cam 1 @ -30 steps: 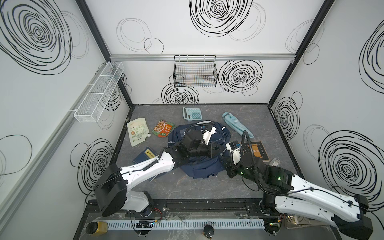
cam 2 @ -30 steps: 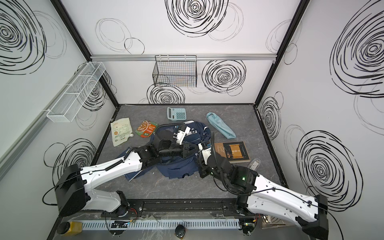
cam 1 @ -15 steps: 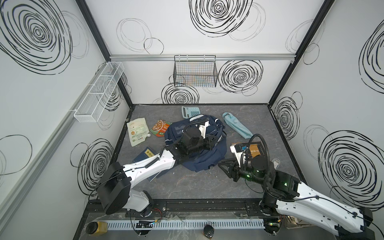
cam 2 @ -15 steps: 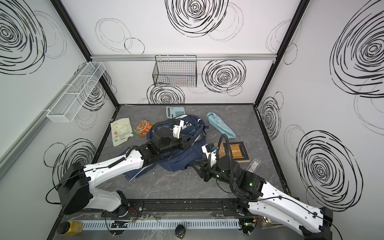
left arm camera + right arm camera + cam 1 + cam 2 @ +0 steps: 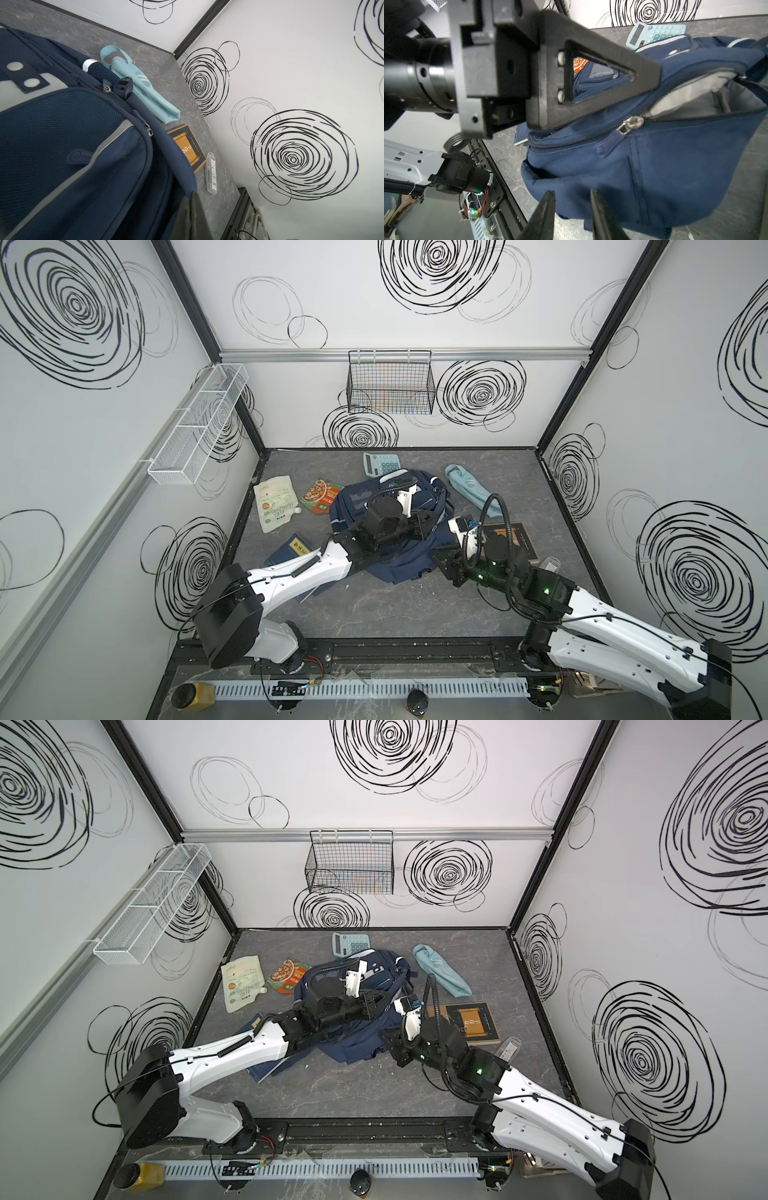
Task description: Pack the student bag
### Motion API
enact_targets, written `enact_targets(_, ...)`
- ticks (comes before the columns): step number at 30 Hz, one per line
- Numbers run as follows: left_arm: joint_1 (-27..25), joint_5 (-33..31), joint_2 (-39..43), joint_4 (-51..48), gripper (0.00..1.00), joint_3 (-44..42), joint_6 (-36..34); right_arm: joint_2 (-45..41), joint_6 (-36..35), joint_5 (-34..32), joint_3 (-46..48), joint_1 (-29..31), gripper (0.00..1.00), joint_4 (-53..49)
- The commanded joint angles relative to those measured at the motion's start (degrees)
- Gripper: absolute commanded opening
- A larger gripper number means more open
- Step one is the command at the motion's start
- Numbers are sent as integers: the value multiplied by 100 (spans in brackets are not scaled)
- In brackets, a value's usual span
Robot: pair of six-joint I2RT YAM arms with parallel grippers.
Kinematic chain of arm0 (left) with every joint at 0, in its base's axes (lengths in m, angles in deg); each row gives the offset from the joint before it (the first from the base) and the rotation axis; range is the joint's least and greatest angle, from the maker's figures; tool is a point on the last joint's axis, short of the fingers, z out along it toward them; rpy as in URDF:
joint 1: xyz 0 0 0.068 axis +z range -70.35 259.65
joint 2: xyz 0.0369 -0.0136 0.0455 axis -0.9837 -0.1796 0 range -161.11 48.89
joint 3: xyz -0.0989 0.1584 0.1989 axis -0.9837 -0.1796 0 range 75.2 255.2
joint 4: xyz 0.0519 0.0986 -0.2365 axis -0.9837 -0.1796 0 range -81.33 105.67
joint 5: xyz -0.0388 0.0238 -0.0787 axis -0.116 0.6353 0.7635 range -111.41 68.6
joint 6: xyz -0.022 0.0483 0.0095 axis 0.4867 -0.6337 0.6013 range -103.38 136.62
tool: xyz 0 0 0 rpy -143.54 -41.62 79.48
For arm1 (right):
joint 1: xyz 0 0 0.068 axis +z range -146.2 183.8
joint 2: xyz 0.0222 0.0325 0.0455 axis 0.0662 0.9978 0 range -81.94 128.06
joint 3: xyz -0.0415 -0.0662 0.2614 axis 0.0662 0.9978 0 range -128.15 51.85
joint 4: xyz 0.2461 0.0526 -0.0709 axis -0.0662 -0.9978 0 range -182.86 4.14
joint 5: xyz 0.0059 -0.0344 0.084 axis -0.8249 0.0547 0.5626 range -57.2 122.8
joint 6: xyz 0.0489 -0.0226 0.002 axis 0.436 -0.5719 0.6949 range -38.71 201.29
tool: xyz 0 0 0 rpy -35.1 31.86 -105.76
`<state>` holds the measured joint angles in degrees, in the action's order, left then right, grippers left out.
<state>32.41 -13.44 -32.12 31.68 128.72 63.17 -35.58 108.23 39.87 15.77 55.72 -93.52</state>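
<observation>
Left gripper: clamping the student bag by its zip edge, holding it raised.
Right gripper: hovering with jaws parted, empty; bag fabric lying just beyond its tips.
Advice: should be pinching the facing lip past the zip pull, spreading gently.

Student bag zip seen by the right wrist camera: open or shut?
Partly open. In the right wrist view the student bag gapes past its zip slider, showing grey lining; behind the slider the teeth are closed.
</observation>
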Motion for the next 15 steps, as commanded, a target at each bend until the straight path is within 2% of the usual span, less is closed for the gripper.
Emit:
enact_targets(1,-46,57,116,1141,0,54,188,116,-219,-24,-116,-193,34,499)
enact_targets(10,-88,100,138,1247,0,25,309,459,-338,353,-28,-726,36,768)
enact_targets(15,-97,135,78,1291,0,105,338,648,-338,588,52,-780,43,946)
